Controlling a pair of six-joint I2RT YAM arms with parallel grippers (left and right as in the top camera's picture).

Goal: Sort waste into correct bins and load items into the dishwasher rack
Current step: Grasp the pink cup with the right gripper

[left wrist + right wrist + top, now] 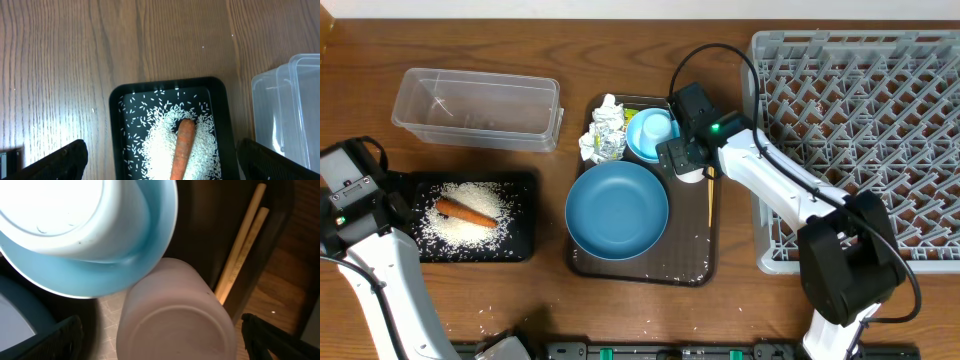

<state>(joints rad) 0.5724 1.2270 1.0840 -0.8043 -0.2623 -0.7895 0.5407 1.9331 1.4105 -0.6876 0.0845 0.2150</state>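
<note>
- Cup (175,315): on the tray (692,262), just beside the bowl (100,265), at its 5 o'clock.
- Probably light, stiff, slippery; I'd pinch across its side walls.
- My right pincer (162,337) is spread, straddling it, empty.

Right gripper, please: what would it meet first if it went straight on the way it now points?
Probably the small white cup, centred in the open right gripper; the light blue bowl sits off to one side. Distance is unclear.
</note>
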